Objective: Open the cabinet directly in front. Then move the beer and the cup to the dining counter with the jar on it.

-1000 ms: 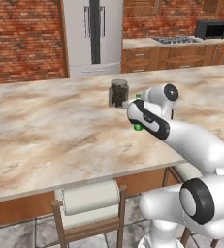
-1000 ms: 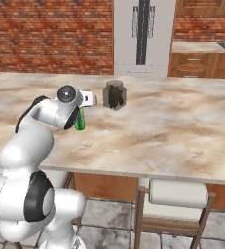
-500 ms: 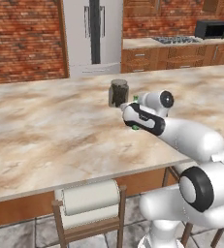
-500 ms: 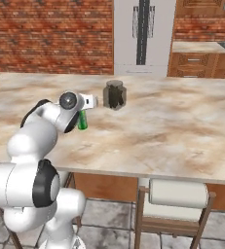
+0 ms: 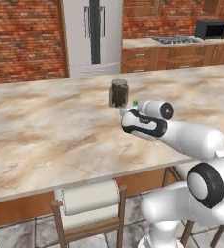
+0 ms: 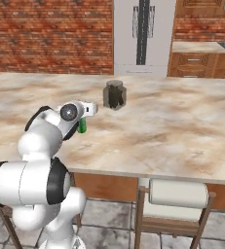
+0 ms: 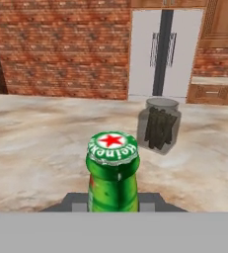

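The beer — a green bottle with a red-star cap — stands upright between the fingers of the gripper, which pinches it by the body; from the right base camera only a sliver of green shows under the white wrist. The arm reaches forward from the base and folds at the elbow, its forearm lying low and nearly level over the dining counter, the hand well inside the near edge. The jar sits just beyond and slightly to the right of the bottle, near but apart from it. To the left of the hand the marbled top runs wide and bare; to the right it also stretches open. Two white-cushioned stools stand tucked at the near edge — below the arm's level
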Robot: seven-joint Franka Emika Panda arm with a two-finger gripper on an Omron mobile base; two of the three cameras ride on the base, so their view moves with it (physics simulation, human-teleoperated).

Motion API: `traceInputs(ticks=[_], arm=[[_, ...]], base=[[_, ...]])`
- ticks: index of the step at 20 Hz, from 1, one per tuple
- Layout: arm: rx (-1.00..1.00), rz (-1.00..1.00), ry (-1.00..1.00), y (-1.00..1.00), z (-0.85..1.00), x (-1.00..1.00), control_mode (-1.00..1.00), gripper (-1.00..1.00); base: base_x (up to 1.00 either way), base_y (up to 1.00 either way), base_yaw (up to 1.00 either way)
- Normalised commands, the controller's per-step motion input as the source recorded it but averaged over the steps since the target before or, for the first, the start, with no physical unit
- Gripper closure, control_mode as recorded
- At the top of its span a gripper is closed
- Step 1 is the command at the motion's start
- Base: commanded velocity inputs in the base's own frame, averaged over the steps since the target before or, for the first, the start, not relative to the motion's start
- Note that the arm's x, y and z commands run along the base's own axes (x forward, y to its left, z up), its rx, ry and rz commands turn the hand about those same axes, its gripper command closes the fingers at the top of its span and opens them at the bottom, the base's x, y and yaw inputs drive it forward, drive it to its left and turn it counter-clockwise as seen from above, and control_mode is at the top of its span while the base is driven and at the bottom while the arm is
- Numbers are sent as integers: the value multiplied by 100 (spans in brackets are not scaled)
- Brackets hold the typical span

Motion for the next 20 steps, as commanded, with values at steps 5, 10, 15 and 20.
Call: traceInputs(ticks=[5, 10, 15, 20], arm=[[4, -1, 0, -8, 0, 13, -100, 100], [-1, 0, 0, 0, -3, 13, -100, 100], [-1, -3, 0, 0, -7, 40, -100, 100], [0, -2, 0, 0, -5, 28, -100, 100]], base=[[0, 0, 0], [0, 0, 0], [0, 0, 0], [0, 0, 0]])
